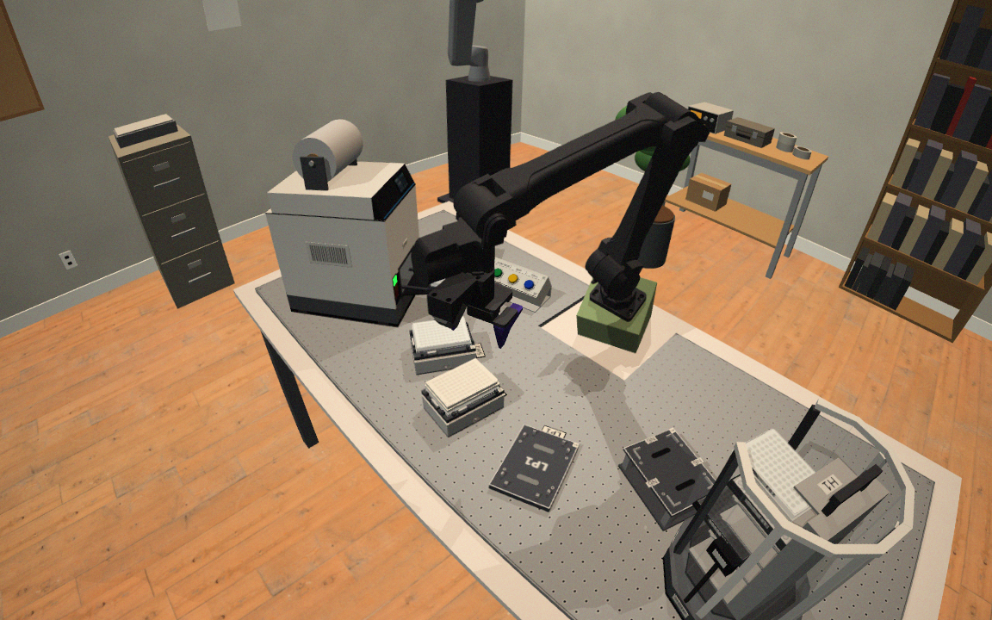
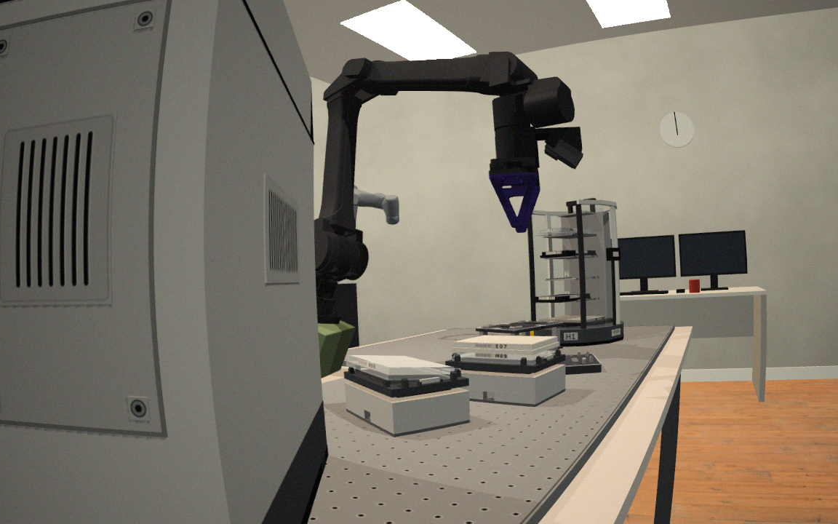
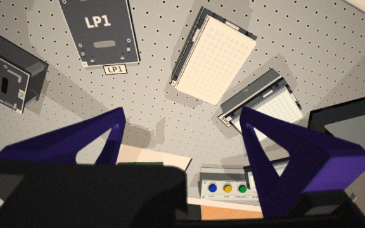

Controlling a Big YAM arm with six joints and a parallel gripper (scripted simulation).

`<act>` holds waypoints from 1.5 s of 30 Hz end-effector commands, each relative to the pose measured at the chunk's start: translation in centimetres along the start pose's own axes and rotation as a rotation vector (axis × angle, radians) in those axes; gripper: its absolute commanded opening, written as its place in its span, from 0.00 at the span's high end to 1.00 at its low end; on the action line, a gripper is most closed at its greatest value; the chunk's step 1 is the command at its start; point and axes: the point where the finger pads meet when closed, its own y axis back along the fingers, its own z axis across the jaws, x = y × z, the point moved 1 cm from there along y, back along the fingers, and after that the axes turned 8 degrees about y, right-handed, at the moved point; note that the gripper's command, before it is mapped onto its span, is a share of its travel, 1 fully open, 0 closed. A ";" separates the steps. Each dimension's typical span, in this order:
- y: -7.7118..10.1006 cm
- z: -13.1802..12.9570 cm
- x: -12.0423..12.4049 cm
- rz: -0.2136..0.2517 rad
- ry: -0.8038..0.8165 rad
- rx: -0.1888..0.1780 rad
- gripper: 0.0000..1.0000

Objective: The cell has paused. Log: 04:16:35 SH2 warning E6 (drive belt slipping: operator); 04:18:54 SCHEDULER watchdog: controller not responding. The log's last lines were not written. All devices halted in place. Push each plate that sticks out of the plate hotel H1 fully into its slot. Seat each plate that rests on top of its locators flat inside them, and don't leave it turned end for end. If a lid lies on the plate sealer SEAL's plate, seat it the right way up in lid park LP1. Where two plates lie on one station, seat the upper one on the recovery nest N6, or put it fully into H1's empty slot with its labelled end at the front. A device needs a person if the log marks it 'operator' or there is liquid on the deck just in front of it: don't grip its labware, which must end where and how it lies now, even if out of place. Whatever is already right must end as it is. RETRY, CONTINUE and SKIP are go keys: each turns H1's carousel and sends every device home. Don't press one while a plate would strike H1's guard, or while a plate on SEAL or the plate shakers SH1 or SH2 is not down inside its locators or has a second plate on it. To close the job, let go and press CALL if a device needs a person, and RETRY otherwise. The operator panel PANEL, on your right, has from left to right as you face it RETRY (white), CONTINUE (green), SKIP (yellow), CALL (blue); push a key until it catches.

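My gripper (image 1: pixel 506 323) (image 2: pixel 518 209) (image 3: pixel 182 113) is open and empty. It hangs high above the deck, between the operator panel (image 1: pixel 534 294) (image 3: pixel 225 196) and the shaker next to the sealer. That shaker carries one white well plate (image 1: pixel 440 335) (image 2: pixel 401 366) (image 3: pixel 275 104). The other shaker carries two stacked plates, and the upper plate (image 1: pixel 461 383) (image 2: pixel 505 343) (image 3: pixel 212 60) is labelled E07. The lid park LP1 (image 1: pixel 534 466) (image 3: pixel 101 34) is bare. The dark recovery nest (image 1: pixel 665 470) (image 3: pixel 1 79) is bare too. The plate hotel H1 (image 1: pixel 854 531) (image 2: pixel 575 270) stands at the deck's far end.
The big white sealer (image 1: pixel 341 238) (image 2: pixel 116 228) (image 3: pixel 353 126) stands close beside my gripper. A sliver of its plate (image 3: pixel 282 163) shows behind my right finger. The arm's green base (image 1: pixel 615 316) sits past the panel. The table edge (image 2: pixel 611 469) runs along the shakers' side.
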 end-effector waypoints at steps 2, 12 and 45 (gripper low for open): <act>2.4 -1.0 -2.2 -0.064 0.161 0.046 0.00; 2.4 -1.0 -2.2 -0.058 0.394 0.053 0.00; 2.4 -1.0 -2.2 -0.039 1.070 0.072 0.00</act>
